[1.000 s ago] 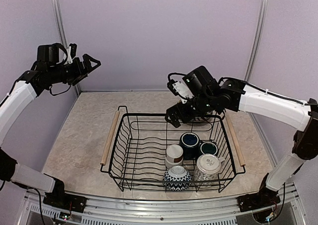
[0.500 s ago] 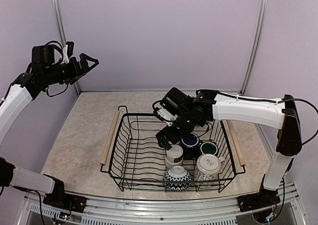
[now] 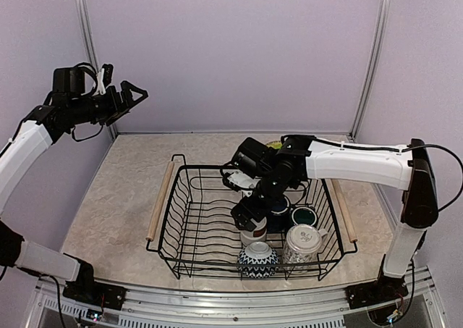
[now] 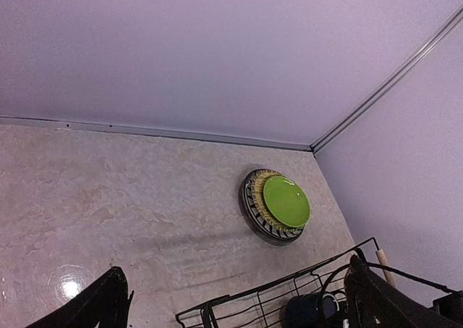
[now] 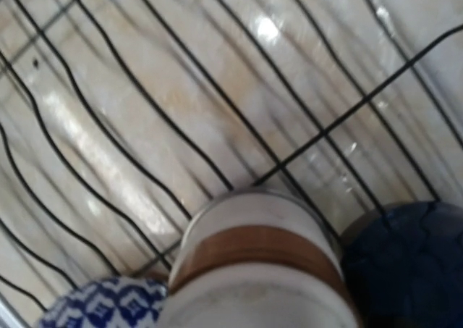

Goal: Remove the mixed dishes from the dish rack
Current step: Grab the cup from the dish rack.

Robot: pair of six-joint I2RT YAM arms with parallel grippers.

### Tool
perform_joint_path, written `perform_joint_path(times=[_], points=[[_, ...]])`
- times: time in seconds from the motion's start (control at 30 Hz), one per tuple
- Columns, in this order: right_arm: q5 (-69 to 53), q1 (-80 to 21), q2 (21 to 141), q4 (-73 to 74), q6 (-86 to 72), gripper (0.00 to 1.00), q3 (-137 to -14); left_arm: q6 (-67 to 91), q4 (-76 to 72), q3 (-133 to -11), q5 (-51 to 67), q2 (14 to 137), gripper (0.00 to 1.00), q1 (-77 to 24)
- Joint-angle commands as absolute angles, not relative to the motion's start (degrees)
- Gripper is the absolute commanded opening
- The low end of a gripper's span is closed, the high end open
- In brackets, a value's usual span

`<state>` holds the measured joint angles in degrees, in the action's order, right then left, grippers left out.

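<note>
right pincer [image 3: 246,216] dropped from the rack [image 3: 165,219] far rim to just over the brown-banded cup [image 5: 257,259], spread or pinching: cannot tell | left pincer [image 3: 132,94] spread, raised aside | cup and bowl [image 3: 258,259] inside rack; plates [image 4: 281,203] on tabletop [image 3: 123,190] | cup likely next out

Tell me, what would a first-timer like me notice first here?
The right hand reaches down into the black wire dish rack, close over a white cup with a brown band. The left hand is held high on the far left, open and empty. Beyond the rack, a lime-green plate tops a stack of plates on the table.
</note>
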<state>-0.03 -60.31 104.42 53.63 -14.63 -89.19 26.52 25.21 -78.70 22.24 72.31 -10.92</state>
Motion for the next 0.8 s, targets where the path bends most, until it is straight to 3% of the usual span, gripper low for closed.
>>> perform_joint_path(times=[0.0,0.37,0.63,0.77], points=[[-0.70,-61.08,107.28,57.58,-12.27,0.92,-89.92,26.28,25.66,-79.45,22.94,72.77,0.99,-11.04],[1.24,-61.89,110.28,58.56,-10.85,0.80,-90.96,26.36,25.66,-79.53,23.35,72.86,0.99,-11.43],[2.76,-62.08,108.30,57.78,-11.98,0.52,-91.89,26.45,25.73,-79.54,23.52,73.02,0.99,-11.51],[3.54,-62.14,106.62,57.14,-12.58,0.43,-92.47,26.46,25.75,-79.54,23.69,73.30,0.99,-11.65]])
